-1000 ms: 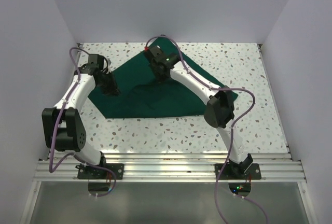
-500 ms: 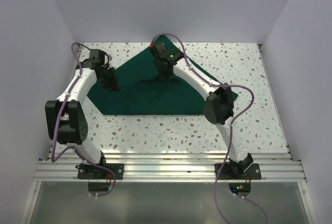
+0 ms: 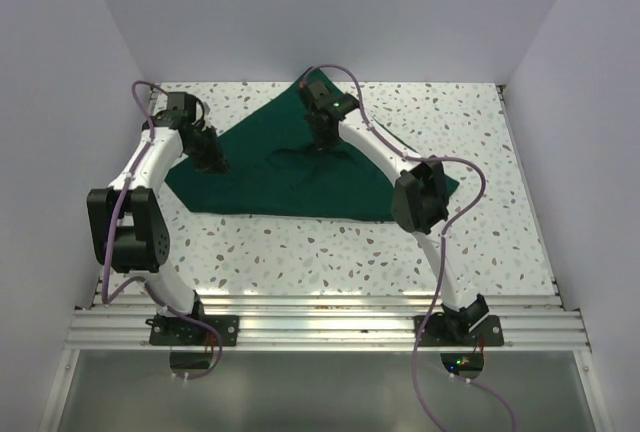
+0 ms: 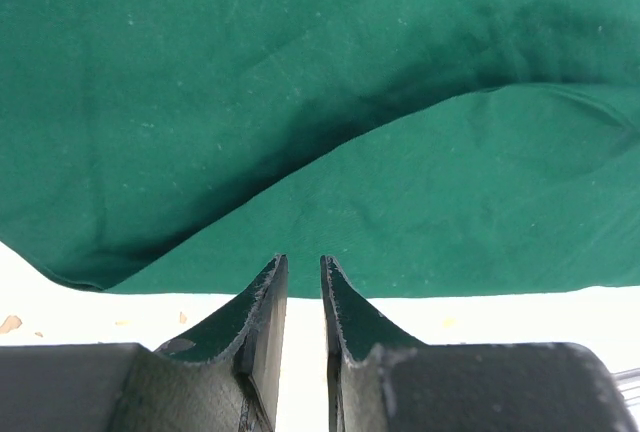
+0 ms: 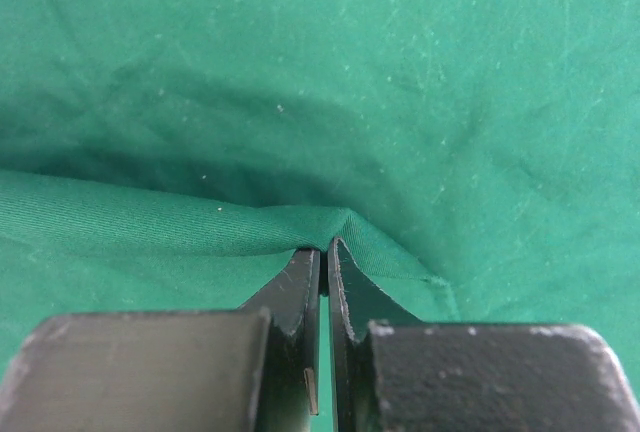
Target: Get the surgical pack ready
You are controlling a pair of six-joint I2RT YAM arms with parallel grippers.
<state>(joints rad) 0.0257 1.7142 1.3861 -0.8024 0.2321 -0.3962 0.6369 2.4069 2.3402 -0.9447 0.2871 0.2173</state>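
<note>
top external: high behind the arm bases [image 3: 195, 330], facing down and far across the whole table [image 3: 480, 242] | left wrist: close over drape [image 3: 290, 187] left near edge | right wrist: closer, seemingly its far middle | shared: drape

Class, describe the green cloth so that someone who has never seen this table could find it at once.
Start at the speckled white table. A dark green cloth drape lies spread over its far half, roughly triangular. Unlike the pale tabletop around it, it is wrinkled, and the right gripper pinches a raised fold of it.
</note>
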